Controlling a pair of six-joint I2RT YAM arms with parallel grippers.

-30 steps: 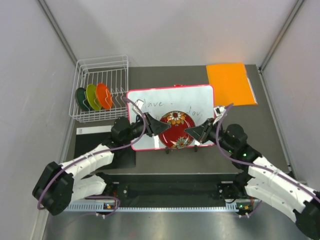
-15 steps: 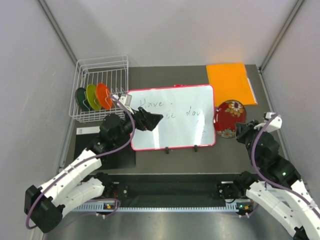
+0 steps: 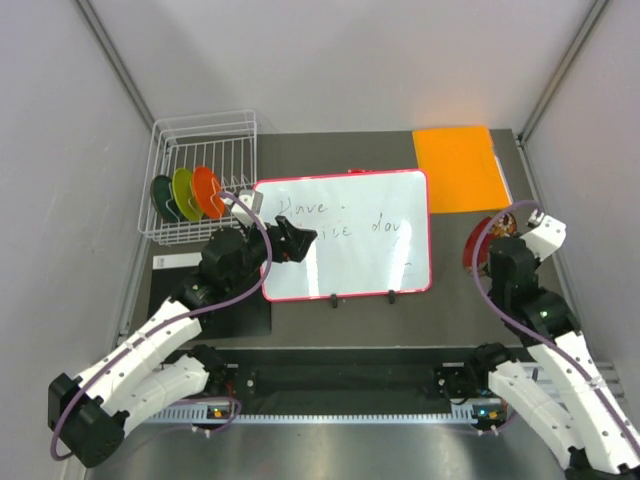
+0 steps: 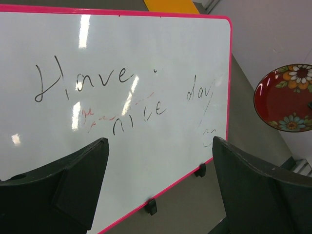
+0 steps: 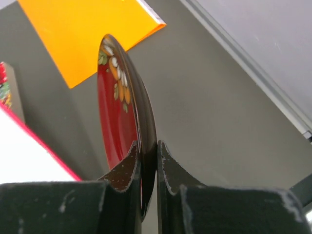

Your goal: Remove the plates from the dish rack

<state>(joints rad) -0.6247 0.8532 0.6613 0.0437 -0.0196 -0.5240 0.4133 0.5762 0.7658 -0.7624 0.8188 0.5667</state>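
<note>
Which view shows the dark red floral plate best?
Left wrist: the dark red floral round plate shows its patterned face, slightly cropped. Right wrist sees it edge-on in the right hand; the top view shows only a red sliver.

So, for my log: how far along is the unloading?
Done: the red floral plate is out of the dish rack. In hand: the right gripper pinches it, right of the whiteboard. Left: orange plate, lime plate and dark green plate stand in the rack; left gripper open.
</note>
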